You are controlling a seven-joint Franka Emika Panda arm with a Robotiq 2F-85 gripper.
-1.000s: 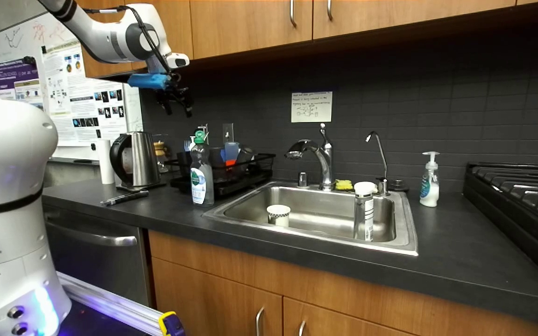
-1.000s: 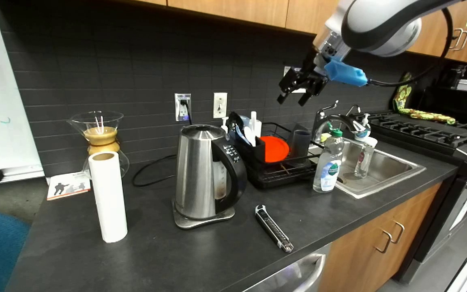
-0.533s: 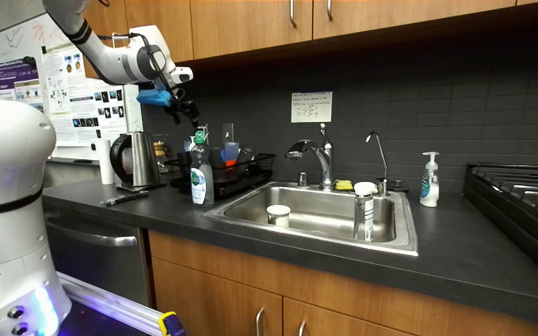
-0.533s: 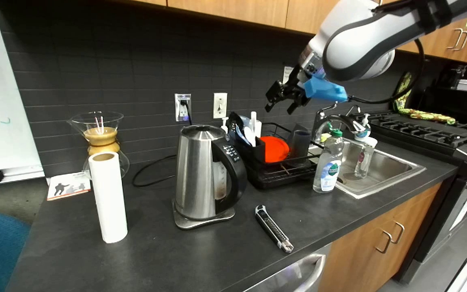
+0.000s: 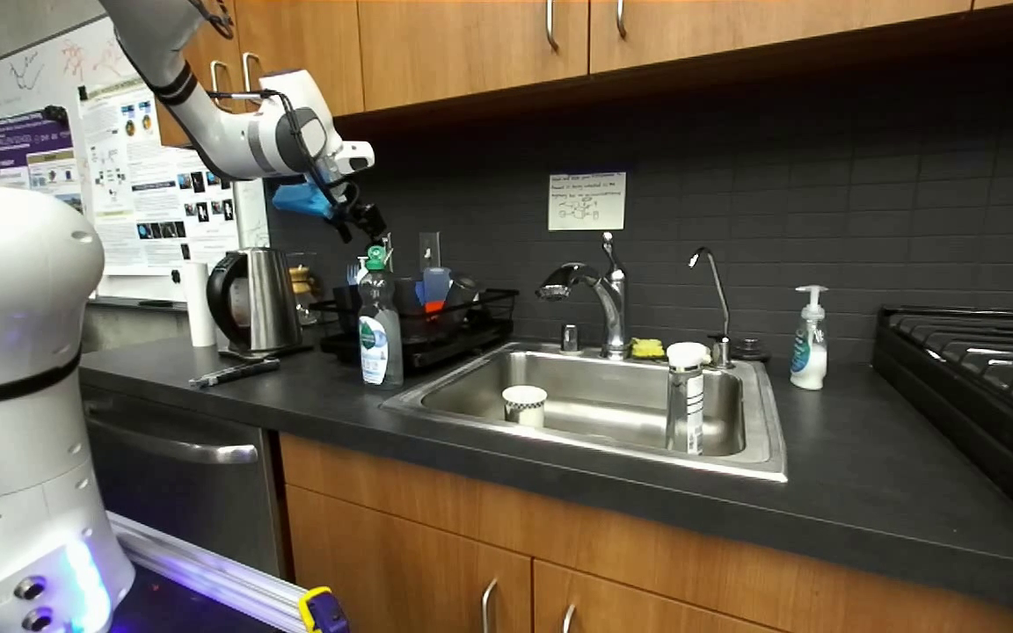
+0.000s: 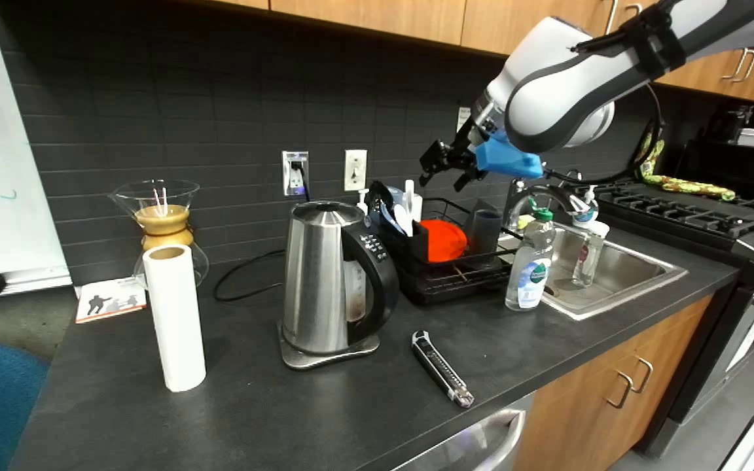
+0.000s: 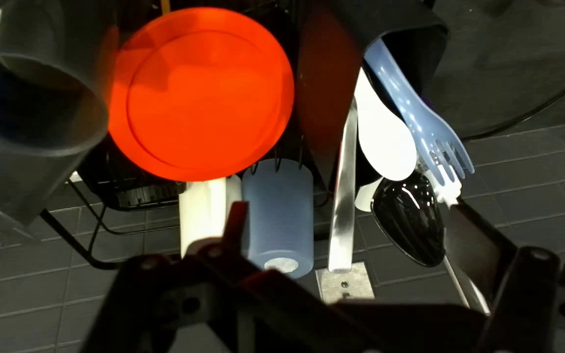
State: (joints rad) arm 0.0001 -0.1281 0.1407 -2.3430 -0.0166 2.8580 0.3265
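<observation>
My gripper is open and empty above the black dish rack (image 6: 455, 286); it shows in both exterior views (image 5: 363, 234) (image 6: 442, 182) and in the wrist view (image 7: 346, 211). In the wrist view its fingers (image 7: 236, 220) stand wide apart. Between them lie, further off, a metal handle (image 7: 344, 196), a black spoon (image 7: 410, 220) and a blue cylinder (image 7: 277, 211). A white spoon (image 7: 385, 132) and a blue fork (image 7: 422, 117) lean out of the black utensil holder (image 7: 400, 24). A red-orange round plate or lid (image 7: 204, 93) and a grey cup (image 7: 37, 103) stand beside it.
A soap bottle (image 5: 381, 325) stands between the rack and the sink (image 5: 761, 422), which holds a cup (image 5: 525, 407) and a bottle (image 5: 685, 404). A kettle (image 6: 321, 281), a box cutter (image 6: 441, 368) and a white roll (image 6: 176, 320) are on the counter. Cabinets (image 5: 471, 44) hang above.
The arm and gripper have moved down and closer to the rack: rightward and down in an exterior view, leftward and down in another. The gripper stays open. Other things have not moved.
</observation>
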